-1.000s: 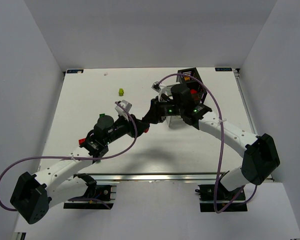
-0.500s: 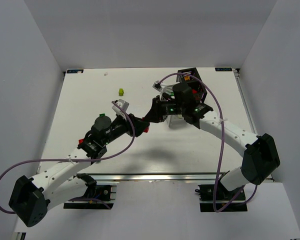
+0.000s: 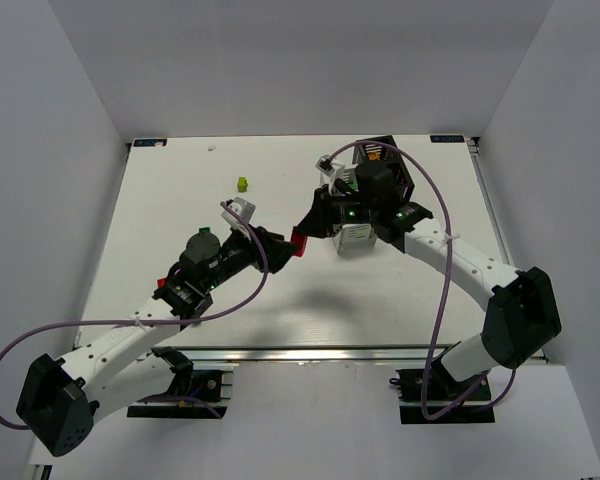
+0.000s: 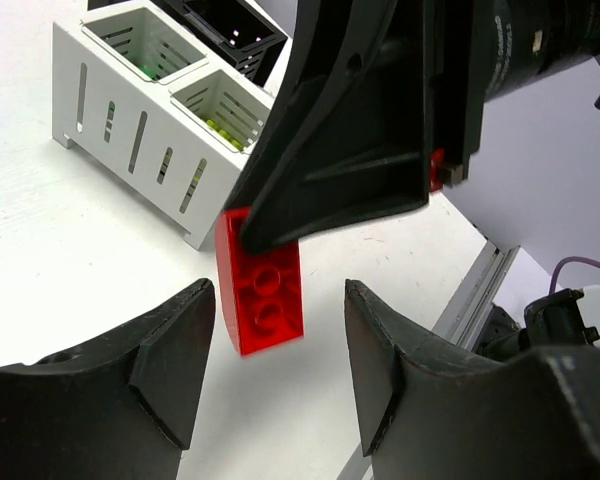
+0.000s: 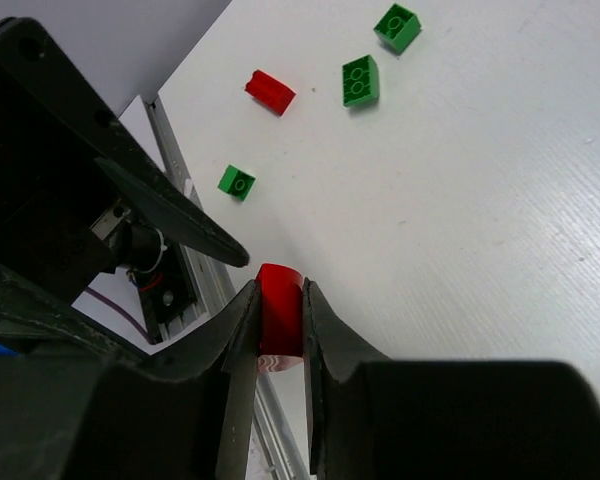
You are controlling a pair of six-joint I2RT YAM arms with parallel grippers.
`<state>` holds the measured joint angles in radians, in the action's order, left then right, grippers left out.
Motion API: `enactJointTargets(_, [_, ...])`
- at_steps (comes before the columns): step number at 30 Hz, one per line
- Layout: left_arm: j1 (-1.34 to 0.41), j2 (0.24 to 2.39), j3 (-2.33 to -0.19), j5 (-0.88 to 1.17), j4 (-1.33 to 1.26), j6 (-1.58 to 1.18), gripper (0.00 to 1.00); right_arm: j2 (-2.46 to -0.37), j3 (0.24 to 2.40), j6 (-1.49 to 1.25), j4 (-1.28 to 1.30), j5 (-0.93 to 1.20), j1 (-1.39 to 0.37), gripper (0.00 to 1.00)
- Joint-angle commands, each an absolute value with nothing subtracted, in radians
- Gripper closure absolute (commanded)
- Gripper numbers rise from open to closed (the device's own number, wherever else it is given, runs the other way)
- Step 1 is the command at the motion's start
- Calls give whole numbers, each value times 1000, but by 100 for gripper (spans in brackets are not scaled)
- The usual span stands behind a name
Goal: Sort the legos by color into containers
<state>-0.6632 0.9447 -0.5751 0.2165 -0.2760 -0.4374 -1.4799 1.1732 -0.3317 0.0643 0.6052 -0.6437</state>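
Your right tool (image 5: 279, 296) is pinching the red brick (image 4: 263, 288) by one short end, glossy plastic clamped between its two black fingers. In the left wrist view the brick hangs down from that grip with its long axis running top to bottom. The broad face with the round moulded marks is turned toward that camera. I can't tell whether those marks are studs or sockets.

Your left tool (image 3: 274, 246) is spread wide, one matte black finger (image 4: 175, 360) on each side of the brick, and neither touches it. The brick sits off the tabletop (image 3: 180, 200), just in front of the white bin (image 4: 130, 120). That bin is a slatted box with two open compartments, and green shows in one and lime-yellow in the other. The black bin (image 4: 230, 25) stands right behind it.

Look down from the right wrist. Three green bricks (image 5: 359, 80) and another red brick (image 5: 270, 92) lie loose on the tabletop, well apart from the held one. A lime brick (image 3: 242, 184) lies alone toward the far side.
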Motion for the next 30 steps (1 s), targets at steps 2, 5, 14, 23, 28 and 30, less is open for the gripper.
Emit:
enactJointTargets(2, [-663, 901, -592, 192, -236, -426, 36, -1470, 1212, -299, 60, 591, -583, 100])
enactJointTargets(5, [-663, 859, -589, 124, -184, -437, 33, -1476, 1238, -270, 72, 578, -523, 100])
enactJointTargets(14, [-660, 765, -584, -259, 73, -600, 13, -1551, 1351, -150, 129, 493, -275, 100])
enactJointTargets(23, [-598, 867, -643, -272, 268, -722, 9, -1683, 1471, -29, 98, 298, -120, 100])
enactJointTargets(28, [-572, 888, -653, -261, 276, -749, 8, -1726, 1491, 44, 46, 204, -114, 100])
enactJointTargets(30, [-563, 885, -650, -259, 276, -756, 8, -1747, 1500, 61, 34, 167, -114, 100])
